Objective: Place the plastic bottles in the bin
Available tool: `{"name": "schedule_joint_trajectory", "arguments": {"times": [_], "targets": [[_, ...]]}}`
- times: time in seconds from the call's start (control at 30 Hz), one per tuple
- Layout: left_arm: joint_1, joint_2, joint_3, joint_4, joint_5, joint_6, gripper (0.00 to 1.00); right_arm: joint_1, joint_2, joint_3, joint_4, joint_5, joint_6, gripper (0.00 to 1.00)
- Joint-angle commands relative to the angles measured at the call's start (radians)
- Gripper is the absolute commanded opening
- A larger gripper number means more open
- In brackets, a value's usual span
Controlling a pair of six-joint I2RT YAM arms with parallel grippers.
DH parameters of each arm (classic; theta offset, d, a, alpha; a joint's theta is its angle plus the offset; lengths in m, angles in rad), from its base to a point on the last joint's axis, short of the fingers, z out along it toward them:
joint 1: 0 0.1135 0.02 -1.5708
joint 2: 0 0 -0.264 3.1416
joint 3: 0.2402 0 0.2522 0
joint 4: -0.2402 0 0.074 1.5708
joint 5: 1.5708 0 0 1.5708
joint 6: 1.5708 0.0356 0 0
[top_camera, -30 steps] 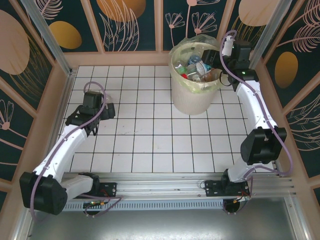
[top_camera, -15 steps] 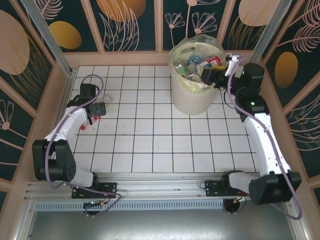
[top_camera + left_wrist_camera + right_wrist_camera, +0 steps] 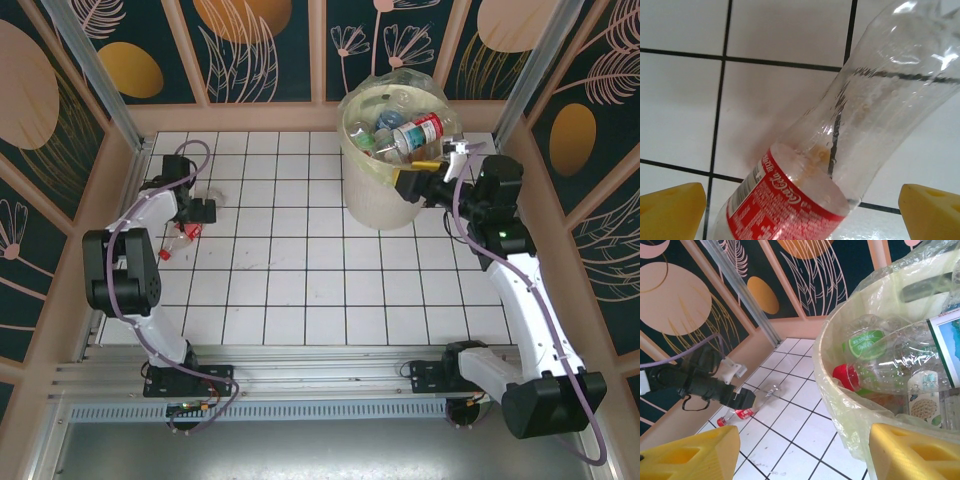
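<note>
Bottle (image 3: pixel 840 150) lies on tabletop (image 3: pixel 680 100), far left; my left claw (image 3: pixel 801 207) straddles it, jaws wide apart, ready to pinch, I judge. Right claw (image 3: pixel 802 452) hangs apart, empty, by the full bin (image 3: pixel 380 205).

White tiled table (image 3: pixel 300 280), black grid lines. Clear red-label bottle (image 3: pixel 805 175) lies on its side on it, between the left fingers (image 3: pixel 672 207). Bin (image 3: pixel 380 205) stands on it, just beside the right fingers (image 3: pixel 910 452).
</note>
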Motion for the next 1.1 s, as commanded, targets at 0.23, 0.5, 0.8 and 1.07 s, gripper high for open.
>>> {"name": "schedule_joint_trajectory", "arguments": {"times": [0.23,0.5,0.8,1.07], "targets": [[0.009,0.028,-0.056,0.039,0.173,-0.027,0.99,0.007,-0.024,-0.011,0.019,-0.023,0.007,0.7],[-0.073,0.019,-0.079,-0.003,0.133,-0.082,0.95,0.006,-0.011,-0.018,0.033,-0.019,0.033,0.7],[-0.129,0.003,-0.115,-0.015,0.104,-0.149,0.85,0.008,-0.02,-0.03,0.028,-0.011,0.051,0.7],[-0.157,-0.02,-0.121,0.015,0.15,-0.179,0.65,0.009,-0.046,-0.04,0.013,-0.004,0.07,0.7]]}}
